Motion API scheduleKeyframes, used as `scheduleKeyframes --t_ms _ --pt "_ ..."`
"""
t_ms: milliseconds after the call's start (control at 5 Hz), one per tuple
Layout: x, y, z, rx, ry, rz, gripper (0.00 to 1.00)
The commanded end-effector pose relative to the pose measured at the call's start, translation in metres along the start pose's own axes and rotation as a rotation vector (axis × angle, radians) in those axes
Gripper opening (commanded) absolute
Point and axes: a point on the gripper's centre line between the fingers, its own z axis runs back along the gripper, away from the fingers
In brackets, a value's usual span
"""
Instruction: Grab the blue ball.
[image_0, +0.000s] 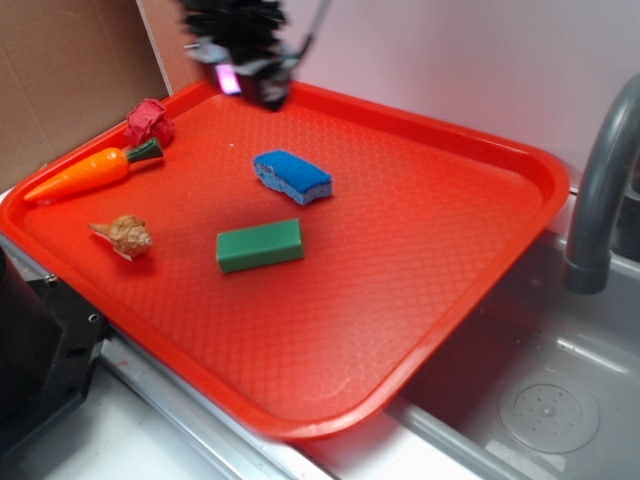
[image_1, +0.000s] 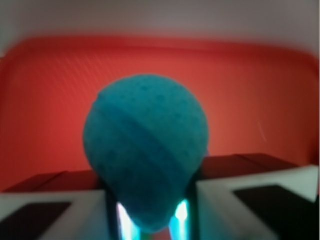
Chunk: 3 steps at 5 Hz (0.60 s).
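In the wrist view the blue ball (image_1: 145, 135) fills the middle, teal and bumpy, pinched into a pear shape between my two fingers. My gripper (image_1: 152, 192) is shut on it, over the red tray (image_1: 45, 100). In the exterior view my gripper (image_0: 262, 88) hangs at the far edge of the tray (image_0: 420, 250), near its back left corner. The ball itself is hidden there behind the gripper.
On the tray lie a flat blue sponge (image_0: 292, 175), a green block (image_0: 259, 245), a toy carrot (image_0: 88, 172), a red crumpled object (image_0: 148, 122) and a brown shell-like object (image_0: 127, 236). A grey faucet (image_0: 600, 190) and a sink (image_0: 545, 405) are at the right.
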Motion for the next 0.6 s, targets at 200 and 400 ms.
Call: scheduleKeyframes --t_ms 200,400 --pt "-0.054 0.023 0.08 0.129 0.033 0.487 0.0" --pt "-0.049 0.029 0.074 0.152 0.064 0.546 0.0"
